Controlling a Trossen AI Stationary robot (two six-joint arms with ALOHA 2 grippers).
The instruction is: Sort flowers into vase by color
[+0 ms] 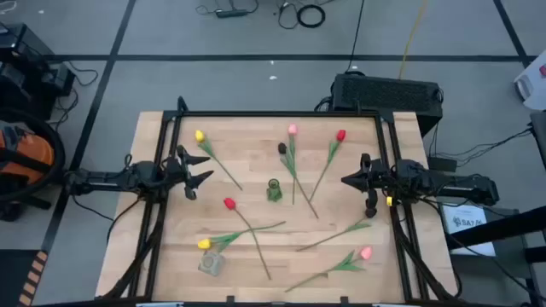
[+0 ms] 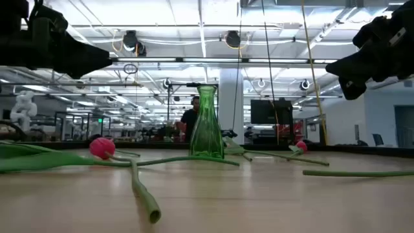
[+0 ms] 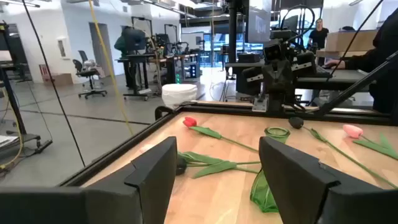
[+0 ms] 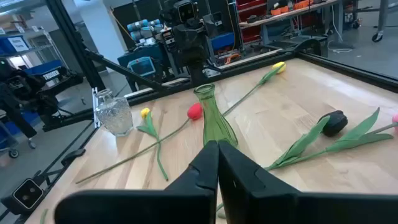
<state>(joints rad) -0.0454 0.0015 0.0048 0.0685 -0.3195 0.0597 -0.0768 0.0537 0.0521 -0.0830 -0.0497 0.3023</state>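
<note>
Flat lie the flowers (image 1: pixel 300 175) at mixed angles; left jaws wide, right closed

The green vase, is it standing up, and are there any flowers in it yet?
The green vase is standing upright on the table and is empty: its glass shows no stems inside, and the flowers all lie flat on the wood around it.

No readable text, brand or number found in any view. White sheet (image 1: pixel 467 220) on floor just right of worktop (image 1: pixel 171 247) carried dark print, too small to read. White tag (image 4: pixel 51 75) on dark frame behind clear glass vase (image 4: pixel 114 112) in right wrist view bore lettering, illegible. Green lit sign (image 2: pixel 99 120) far beyond worktop in low view, unreadable.
</note>
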